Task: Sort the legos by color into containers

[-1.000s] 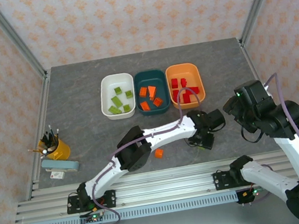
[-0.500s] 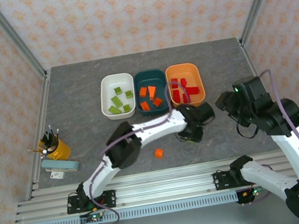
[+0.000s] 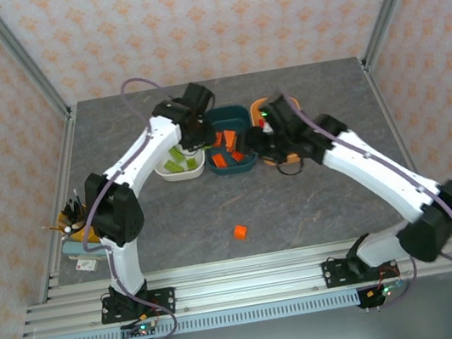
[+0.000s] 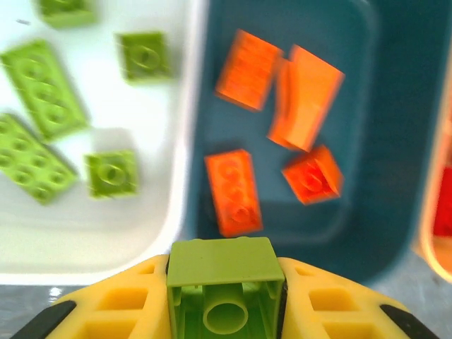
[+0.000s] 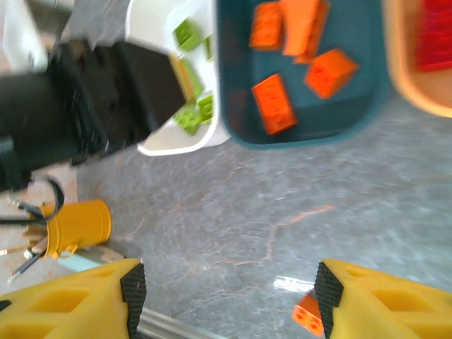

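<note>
My left gripper [image 4: 224,286] is shut on a lime green brick [image 4: 224,263], hanging over the near rims of the white tub [image 4: 92,236] and the dark teal tub [image 4: 395,141]. Several green bricks [image 4: 42,88] lie in the white tub, several orange bricks [image 4: 233,191] in the teal one. From above, the left gripper [image 3: 195,136] sits between the white tub [image 3: 159,137] and teal tub [image 3: 225,112]. My right gripper [image 5: 229,289] is open and empty above the table, near the orange tub [image 3: 261,103]. One orange brick [image 3: 239,232] lies loose on the table, well in front of the tubs.
A yellow cup of pens [image 3: 80,223] and a pale blue block [image 3: 93,251] stand at the table's left edge. The right arm [image 3: 372,168] crosses the right half of the table. Metal rails [image 3: 245,287] run along the near edge. Red bricks [image 5: 434,35] lie in the orange tub [image 5: 402,81].
The left arm has swung from the table's middle right up to the white and teal tubs. The right arm has reached left and forward over the orange tub. The loose orange brick stayed put.
</note>
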Available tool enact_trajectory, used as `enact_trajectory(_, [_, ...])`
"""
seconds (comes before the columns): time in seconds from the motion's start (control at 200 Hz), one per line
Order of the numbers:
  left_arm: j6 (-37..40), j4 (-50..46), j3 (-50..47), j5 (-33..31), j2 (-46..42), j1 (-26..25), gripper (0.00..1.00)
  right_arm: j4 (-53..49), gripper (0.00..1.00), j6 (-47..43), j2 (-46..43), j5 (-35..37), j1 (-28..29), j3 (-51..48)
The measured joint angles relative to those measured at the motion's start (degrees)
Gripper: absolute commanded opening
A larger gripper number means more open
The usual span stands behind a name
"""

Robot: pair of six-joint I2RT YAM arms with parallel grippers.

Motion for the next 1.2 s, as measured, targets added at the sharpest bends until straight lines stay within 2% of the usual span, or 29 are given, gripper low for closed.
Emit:
enact_trajectory(0.17, [0.96,-0.50,3.10,-1.64,5.20,8.17,0.31,6.03,0.67,-0.46,8.96,-1.92,1.44,4.13])
enact_trajectory(0.33, [1.55,-0.44,10.51,-3.04,12.87,11.78,0.33,7.89,0.67,-1.44,13.66,-3.19,1.36,7.17])
enact_trajectory(0.55, [2.78,0.22,23.91,-1.60,23.65,12.22,0.38,8.35,0.67,-1.88,17.99,-4.68,1.36,9.81])
enact_trajectory(0.721, [2.71,0.83,28.02,0.83,28.37,12.20,0.46,8.28,0.67,-1.88,19.52,-5.33,0.94,9.81])
enact_trajectory(0.801, [2.60,0.79,29.07,1.62,30.01,12.20,0.55,8.07,0.67,-2.34,19.87,-5.31,0.63,9.81])
enact_trajectory(0.866, [2.45,0.68,29.20,1.84,30.53,12.20,0.60,7.15,0.67,-3.04,19.89,-5.09,0.46,9.81])
enact_trajectory(1.076, [2.03,-0.07,29.05,1.84,29.86,12.20,0.64,2.14,0.67,-5.77,19.89,-2.45,0.83,9.81])
enact_trajectory(1.196, [0.76,0.11,23.65,1.84,24.46,12.17,0.69,-2.67,0.67,-7.37,19.89,1.31,2.67,9.81])
